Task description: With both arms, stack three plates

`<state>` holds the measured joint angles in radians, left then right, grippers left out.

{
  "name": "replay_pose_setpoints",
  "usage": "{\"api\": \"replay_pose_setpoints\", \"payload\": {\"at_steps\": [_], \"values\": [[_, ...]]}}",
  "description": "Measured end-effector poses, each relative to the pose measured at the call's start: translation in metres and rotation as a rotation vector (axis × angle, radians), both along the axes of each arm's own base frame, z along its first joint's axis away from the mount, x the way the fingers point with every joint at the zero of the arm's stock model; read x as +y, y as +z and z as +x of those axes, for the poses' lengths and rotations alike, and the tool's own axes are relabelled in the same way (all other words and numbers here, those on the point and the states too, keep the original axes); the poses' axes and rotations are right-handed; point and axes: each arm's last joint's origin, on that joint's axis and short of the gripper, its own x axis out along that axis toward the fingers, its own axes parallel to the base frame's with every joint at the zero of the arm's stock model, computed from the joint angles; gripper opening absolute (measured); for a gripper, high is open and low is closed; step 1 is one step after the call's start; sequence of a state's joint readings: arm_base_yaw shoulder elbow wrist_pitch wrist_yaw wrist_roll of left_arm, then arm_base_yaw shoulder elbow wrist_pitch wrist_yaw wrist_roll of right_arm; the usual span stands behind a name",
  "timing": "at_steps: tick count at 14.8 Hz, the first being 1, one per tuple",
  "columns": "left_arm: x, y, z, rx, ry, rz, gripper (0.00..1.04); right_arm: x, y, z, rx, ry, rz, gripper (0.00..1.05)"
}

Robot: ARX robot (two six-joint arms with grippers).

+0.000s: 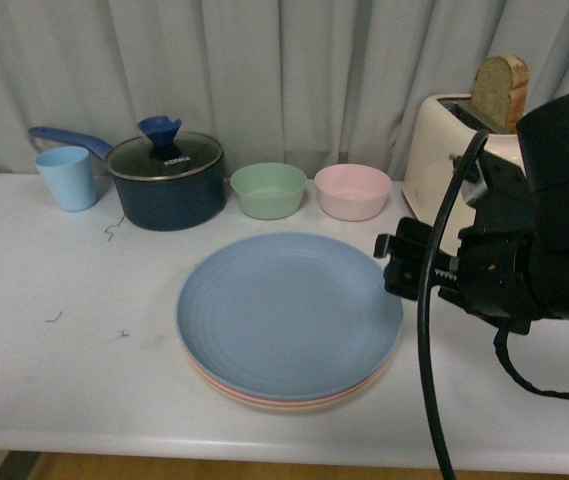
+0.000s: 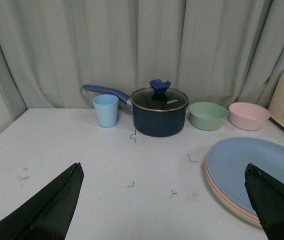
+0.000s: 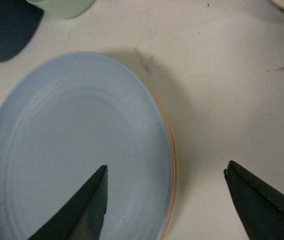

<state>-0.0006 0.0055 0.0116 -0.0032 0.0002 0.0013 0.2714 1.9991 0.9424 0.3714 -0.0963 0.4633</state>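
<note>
While the three plates sit as one stack on the white table (image 1: 64, 360), you have the blue plate (image 1: 289, 315) on top, the pink plate (image 2: 212, 186) under it and the beige plate (image 2: 234, 212) at the bottom; your right gripper (image 1: 392, 262) is at the right edge of that stack, its jaws spread wide and gripping nothing; from its wrist camera one finger (image 3: 82, 210) hangs over the blue plate and the other over bare table just beside the stack, and you cannot tell whether either touches; your left gripper (image 2: 162, 166) is likewise spread apart, over the table left of the stack; behind the stack stand a green bowl (image 1: 268, 190) and a pink bowl (image 1: 353, 191); behind and left of it are a dark blue pot (image 1: 164, 185) and a light blue cup (image 1: 67, 178); behind and right of it is a cream toaster (image 1: 444, 165) with a bread slice (image 1: 501, 90).
</note>
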Motion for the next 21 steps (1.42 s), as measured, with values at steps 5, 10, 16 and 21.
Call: {"api": "replay_pose_setpoints", "payload": {"at_steps": [5,10,16,21], "values": [[0.0,0.0,0.0,0.0,0.003,0.0,0.98,-0.023,-0.018,-0.035,-0.438,-0.147,-0.276,0.66],[0.0,0.0,0.0,0.0,0.002,0.0,0.98,-0.088,0.047,-0.162,-0.731,-0.182,-0.376,0.02],[0.0,0.0,0.0,0.0,0.002,0.0,0.98,-0.093,0.051,-0.177,-0.733,-0.19,-0.378,0.02],[0.0,0.0,0.0,0.0,0.002,0.0,0.98,-0.105,0.067,-0.199,-0.756,-0.198,-0.376,0.02]]}}
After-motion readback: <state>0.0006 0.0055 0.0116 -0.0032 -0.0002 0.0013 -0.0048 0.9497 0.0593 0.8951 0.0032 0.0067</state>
